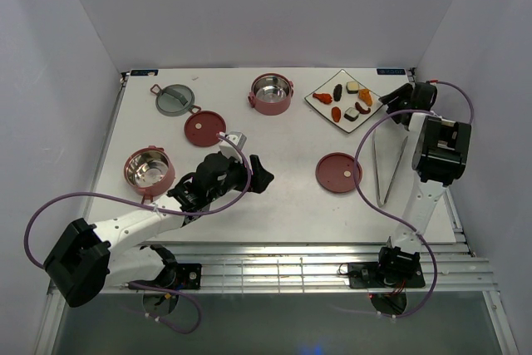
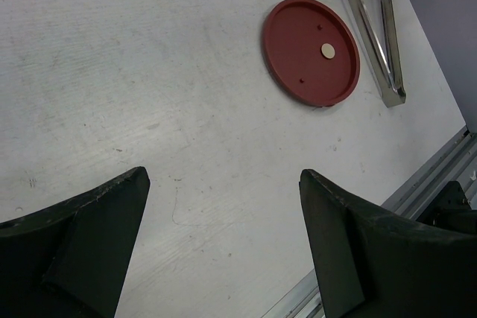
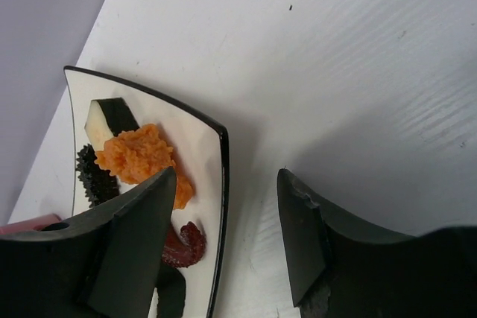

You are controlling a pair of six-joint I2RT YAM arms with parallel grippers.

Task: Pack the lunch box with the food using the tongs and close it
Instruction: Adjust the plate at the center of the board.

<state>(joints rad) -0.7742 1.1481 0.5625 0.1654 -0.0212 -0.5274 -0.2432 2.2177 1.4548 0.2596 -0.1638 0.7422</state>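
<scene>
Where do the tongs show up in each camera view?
Top external: the tongs lie right of centre, pointing towards the near edge.
Left wrist: upper right corner, cut off by the top edge.
Right wrist: not in it.
Shared landmark: the flat red lid just beside them in the top and left wrist views.

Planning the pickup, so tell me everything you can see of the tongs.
The tongs are long, thin, shiny silvery metal: two flat arms joined in a V. They lie flat on the white table, just right of a loose red disc lid without touching it, joined end toward the arm bases, flattened tips spread toward the far side. Nothing grips them.
</scene>
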